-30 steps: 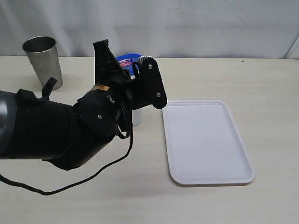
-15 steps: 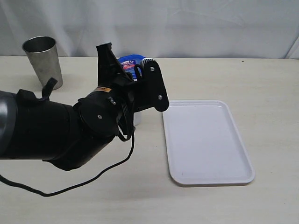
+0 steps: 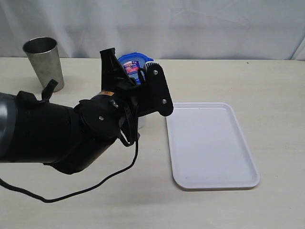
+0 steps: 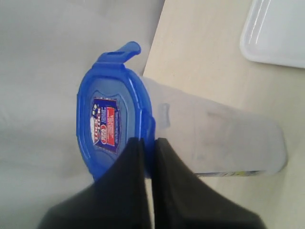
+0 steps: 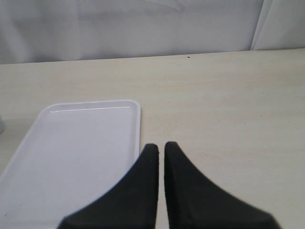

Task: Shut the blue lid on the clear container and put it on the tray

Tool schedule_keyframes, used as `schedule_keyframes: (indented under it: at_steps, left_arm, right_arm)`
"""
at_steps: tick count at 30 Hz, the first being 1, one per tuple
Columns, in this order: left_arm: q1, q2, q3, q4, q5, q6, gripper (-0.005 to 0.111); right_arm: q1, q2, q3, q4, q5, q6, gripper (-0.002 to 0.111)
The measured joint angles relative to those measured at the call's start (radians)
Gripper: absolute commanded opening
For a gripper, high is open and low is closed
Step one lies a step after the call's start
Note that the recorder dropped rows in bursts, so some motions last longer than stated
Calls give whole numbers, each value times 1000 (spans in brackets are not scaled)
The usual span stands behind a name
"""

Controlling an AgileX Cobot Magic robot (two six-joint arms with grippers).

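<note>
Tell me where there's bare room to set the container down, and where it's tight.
The tray is bare all over. The table right of the tray and behind it is also free. Crowded on the left: the left arm is at the clear container and blue lid, right beside the tray's left rim, with the steel cup behind.

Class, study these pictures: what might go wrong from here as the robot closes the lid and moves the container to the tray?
1. The shut left gripper sits at the edge of the lid, atop a tall, narrow container; an off-centre push may tip it.
2. One flap sticks out unlatched, so the lid may come loose if the container is lifted now.
</note>
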Motion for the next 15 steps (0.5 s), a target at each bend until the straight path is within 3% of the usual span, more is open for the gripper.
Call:
schedule_keyframes:
  at_steps: [15]
  left_arm:
    - [0, 0, 0, 0, -80, 0, 0]
  right_arm:
    - [0, 0, 0, 0, 0, 0, 5]
